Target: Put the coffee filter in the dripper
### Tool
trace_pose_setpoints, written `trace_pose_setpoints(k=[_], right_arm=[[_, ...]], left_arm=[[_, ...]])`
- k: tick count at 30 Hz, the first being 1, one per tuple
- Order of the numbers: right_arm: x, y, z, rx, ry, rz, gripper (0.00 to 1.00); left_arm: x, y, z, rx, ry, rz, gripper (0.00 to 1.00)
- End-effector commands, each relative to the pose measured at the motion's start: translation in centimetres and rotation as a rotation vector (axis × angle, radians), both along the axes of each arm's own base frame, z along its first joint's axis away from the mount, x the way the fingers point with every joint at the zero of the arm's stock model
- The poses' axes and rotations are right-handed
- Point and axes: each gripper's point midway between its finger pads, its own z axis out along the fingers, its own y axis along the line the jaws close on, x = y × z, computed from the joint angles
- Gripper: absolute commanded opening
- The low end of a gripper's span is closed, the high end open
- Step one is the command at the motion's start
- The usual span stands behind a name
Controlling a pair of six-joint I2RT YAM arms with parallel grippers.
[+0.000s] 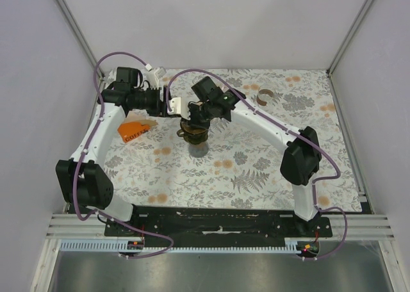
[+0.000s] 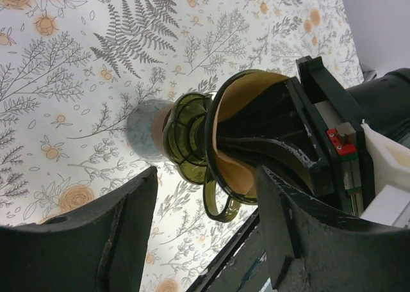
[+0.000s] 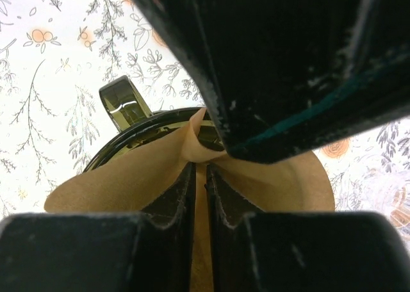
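Observation:
A dark green glass dripper (image 1: 193, 132) stands on a clear glass (image 1: 198, 149) at mid table. In the left wrist view the dripper (image 2: 187, 138) shows from the side with the brown paper coffee filter (image 2: 238, 171) inside its rim. My right gripper (image 1: 197, 116) reaches down into the dripper. In the right wrist view the right gripper (image 3: 200, 177) is nearly shut inside the filter (image 3: 122, 183), within the dripper's rim (image 3: 122, 141). My left gripper (image 1: 174, 106) is just left of the dripper, open and empty (image 2: 205, 241).
An orange packet (image 1: 134, 130) lies left of the dripper, under the left arm. A small brown curved piece (image 1: 264, 97) lies at the back right. The dripper's handle (image 3: 122, 103) points away from the right gripper. A large black shape fills the top of the right wrist view.

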Motion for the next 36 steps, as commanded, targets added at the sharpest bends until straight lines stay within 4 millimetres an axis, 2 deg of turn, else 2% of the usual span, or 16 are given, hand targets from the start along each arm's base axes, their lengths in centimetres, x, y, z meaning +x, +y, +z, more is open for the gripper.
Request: trace_pose_setpoints(k=[1, 9, 13, 18, 22, 30, 36], right_arm=[[-1.0, 3.1, 4.8, 0.16, -0.103, 0.073, 0.19], [-0.9, 3.1, 6.0, 0.186, -0.127, 0.064, 0.23], [-0.7, 2.9, 6.5, 0.191, -0.143, 0.057, 0.25], [-0.5, 2.7, 6.2, 0.181, -0.149, 0.049, 0.25], [-0.3, 2.2, 6.6, 0.177, -0.168, 0.034, 0.25], [-0.9, 1.6, 10.3, 0.269, -0.185, 0.054, 0.31], [-1.4, 0.8, 11.8, 0.321, -0.168, 0.082, 0.38]], left_arm=[[0.2, -1.4, 2.4, -0.095, -0.026, -0.013, 0.69], [-0.1, -1.2, 2.4, -0.077, -0.046, -0.015, 0.69], [-0.7, -1.6, 1.5, -0.06, -0.044, -0.041, 0.68], [-0.6, -1.6, 0.4, -0.012, -0.048, -0.033, 0.54], [-0.6, -1.4, -0.1, 0.018, -0.061, -0.03, 0.5], [-0.7, -2.0, -0.7, 0.056, -0.072, -0.048, 0.44], [-0.6, -2.0, -0.4, 0.056, -0.08, -0.048, 0.44]])
